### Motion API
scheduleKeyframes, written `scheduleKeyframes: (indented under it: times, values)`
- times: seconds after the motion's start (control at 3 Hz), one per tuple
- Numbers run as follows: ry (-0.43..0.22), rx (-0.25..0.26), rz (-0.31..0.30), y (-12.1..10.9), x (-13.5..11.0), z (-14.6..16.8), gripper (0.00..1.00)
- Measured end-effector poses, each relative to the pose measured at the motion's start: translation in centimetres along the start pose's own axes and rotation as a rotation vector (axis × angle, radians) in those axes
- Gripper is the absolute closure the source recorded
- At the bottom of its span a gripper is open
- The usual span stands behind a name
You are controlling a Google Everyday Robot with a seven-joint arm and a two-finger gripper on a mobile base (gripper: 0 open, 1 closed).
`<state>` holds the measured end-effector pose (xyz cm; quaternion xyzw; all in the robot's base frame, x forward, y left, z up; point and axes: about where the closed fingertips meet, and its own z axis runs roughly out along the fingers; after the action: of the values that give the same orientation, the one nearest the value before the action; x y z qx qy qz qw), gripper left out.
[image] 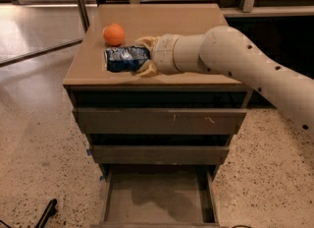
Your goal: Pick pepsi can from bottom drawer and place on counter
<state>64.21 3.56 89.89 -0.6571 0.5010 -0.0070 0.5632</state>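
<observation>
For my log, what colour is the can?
Dark blue and white, camera view; pincer holds can over counter.

A lab-like room: speckled floor (34, 138), drawer cabinet (157, 121), end effector (142, 55) over its counter (162, 18).

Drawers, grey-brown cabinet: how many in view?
3: top grey-brown drawer under the tan counter, middle drawer below it, bottom drawer pulled open. None looks hidden. Claw grips the dark-blue metal can over the counter.

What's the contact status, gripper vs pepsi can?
Touching. Camera view shows the gripper shut on the pepsi can, a finger on either side, over the counter.
</observation>
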Motion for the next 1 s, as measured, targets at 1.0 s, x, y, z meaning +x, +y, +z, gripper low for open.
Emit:
scheduleKeyframes:
  times: [1.0]
  values:
    - [0.024, -0.004, 0.070, -6.0, 4.1, 4.4, 1.00]
